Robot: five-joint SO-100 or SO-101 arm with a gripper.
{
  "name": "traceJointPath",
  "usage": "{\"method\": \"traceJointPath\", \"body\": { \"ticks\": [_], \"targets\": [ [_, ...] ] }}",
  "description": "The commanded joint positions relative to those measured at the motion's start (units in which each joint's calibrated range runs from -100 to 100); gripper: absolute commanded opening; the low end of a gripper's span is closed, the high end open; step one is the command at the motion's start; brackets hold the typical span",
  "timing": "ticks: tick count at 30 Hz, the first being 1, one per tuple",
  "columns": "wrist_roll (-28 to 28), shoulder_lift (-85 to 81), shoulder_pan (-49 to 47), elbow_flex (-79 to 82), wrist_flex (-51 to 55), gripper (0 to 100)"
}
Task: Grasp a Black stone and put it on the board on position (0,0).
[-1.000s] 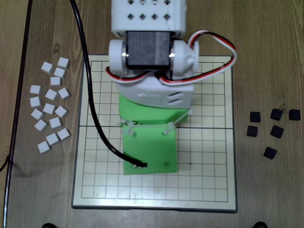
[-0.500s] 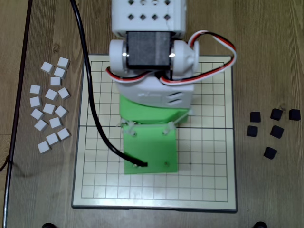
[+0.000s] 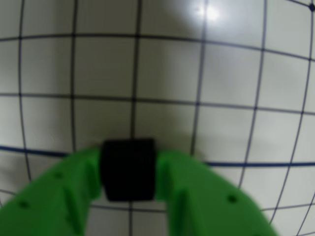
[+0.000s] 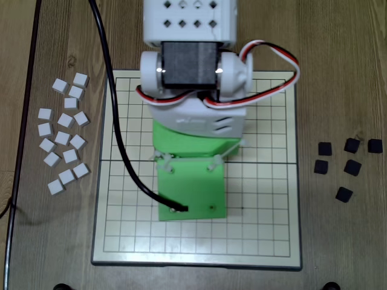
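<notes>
Right now the green end effector (image 3: 129,184) is closed snugly on the Black stone (image 3: 129,169), its two fingers pressing the block's left and right faces so that the front face shows dark and square between them in the wrist view. Held that way, the stone stays level and its lower edge can meet the board (image 3: 231,123) flat rather than on a corner. Behind the stone a heavier bluish line crosses the wrist view from left to right, which I take to be the board's middle seam; the stone sits right over it, and a thin grid line runs up from behind its top edge. Whether the stone already touches the board I cannot tell, as the picture is soft there.

From the overhead view the arm (image 4: 190,72) reaches from the far edge out over the board (image 4: 266,229), and its green wrist plate (image 4: 190,190) covers the centre, so position (0,0) itself is hidden underneath. My guess is that the placement step is well along: the stone looks lined up on the seam and only needs to be released.

On the bare surface (image 4: 338,241), six spare black blocks (image 4: 343,194) lie to the right of the board and the white blocks (image 4: 63,138) lie scattered on the left, both clear of the grid.
</notes>
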Motion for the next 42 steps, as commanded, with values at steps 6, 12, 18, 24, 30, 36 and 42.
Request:
{"method": "traceJointPath", "body": {
  "ticks": [6,12,18,24,30,36,42],
  "targets": [
    [-0.15,-2.04,0.47,-0.58,-0.49,13],
    [-0.78,-3.65,-0.35,-0.67,1.66,12],
    [-1.17,-5.85,-1.35,-2.32,5.96,12],
    [-0.68,-6.61,-1.62,-7.82,11.75,12],
    [0.2,-6.87,-2.08,-13.62,16.79,7],
    [1.07,-7.21,-1.62,-13.72,16.29,6],
    [1.03,-6.95,-1.62,-13.72,15.88,6]
  ]
}}
